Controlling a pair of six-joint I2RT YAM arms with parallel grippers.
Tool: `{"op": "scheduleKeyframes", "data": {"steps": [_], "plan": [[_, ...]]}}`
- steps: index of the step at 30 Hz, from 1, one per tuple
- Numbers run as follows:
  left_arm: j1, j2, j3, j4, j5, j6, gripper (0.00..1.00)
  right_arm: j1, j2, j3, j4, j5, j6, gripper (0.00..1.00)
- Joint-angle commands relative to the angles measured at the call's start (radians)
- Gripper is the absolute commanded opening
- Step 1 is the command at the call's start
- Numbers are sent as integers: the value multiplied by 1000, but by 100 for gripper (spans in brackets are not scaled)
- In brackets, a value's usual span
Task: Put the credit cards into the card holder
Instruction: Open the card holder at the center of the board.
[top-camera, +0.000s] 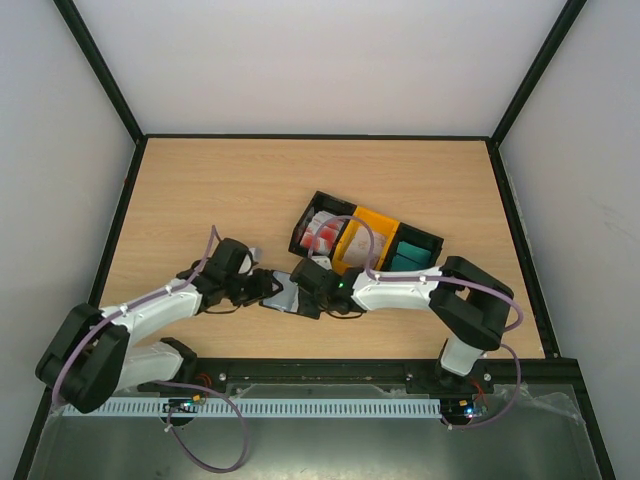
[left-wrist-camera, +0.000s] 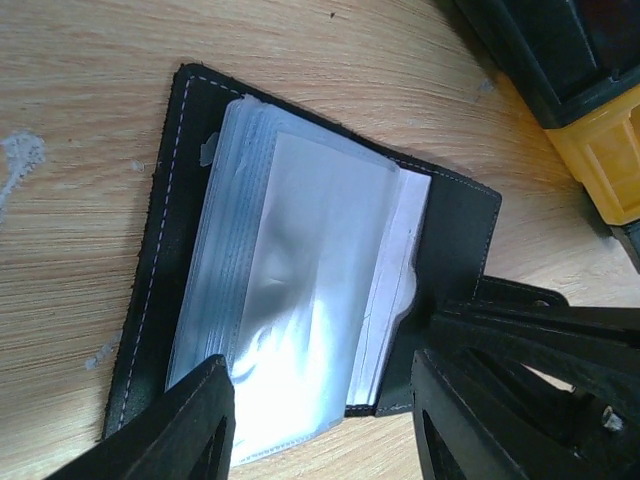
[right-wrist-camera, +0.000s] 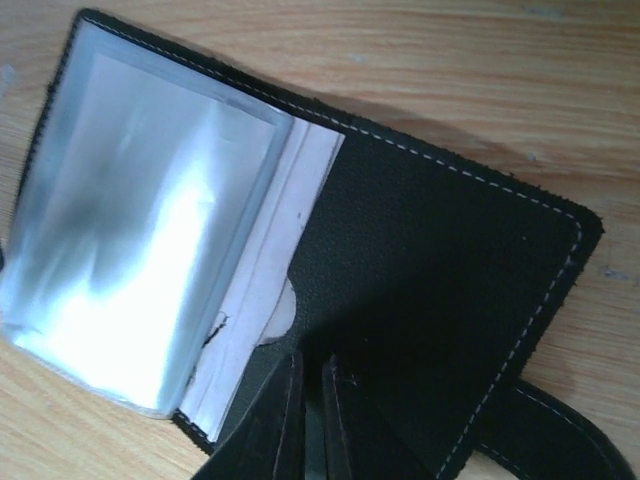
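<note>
The card holder (top-camera: 283, 295) lies open on the table between my two grippers. In the left wrist view the card holder (left-wrist-camera: 455, 230) shows its black cover and a stack of clear plastic sleeves (left-wrist-camera: 300, 270). My left gripper (left-wrist-camera: 320, 420) is open, its fingers on either side of the holder's near edge, gripping nothing. My right gripper (right-wrist-camera: 315, 365) is shut to a thin slit, its tips on the holder's black inner flap (right-wrist-camera: 430, 260). Red-and-white credit cards (top-camera: 322, 236) lie in one black bin and teal cards (top-camera: 408, 260) in another.
Three joined bins stand just behind the holder: a black one (top-camera: 303, 222), a yellow one (top-camera: 372, 228) and a black one (top-camera: 430, 240). The yellow bin's corner (left-wrist-camera: 605, 160) is close to the holder's far side. A black frame edges the table.
</note>
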Motion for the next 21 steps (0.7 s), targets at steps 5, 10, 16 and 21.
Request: {"op": "scheduleKeyframes", "data": {"steps": [5, 10, 16, 21], "plan": [[-4, 41, 12, 14, 1, 6, 52, 2, 42, -22, 5, 2, 9, 6], [-4, 60, -5, 66, 56, -7, 48, 3, 51, -26, 7, -10, -2, 5], [-4, 39, -6, 82, 86, -10, 42, 3, 51, -33, 15, -12, 2, 3], [-4, 34, -7, 115, 131, -9, 42, 2, 40, -42, 31, -8, 14, 2]]}}
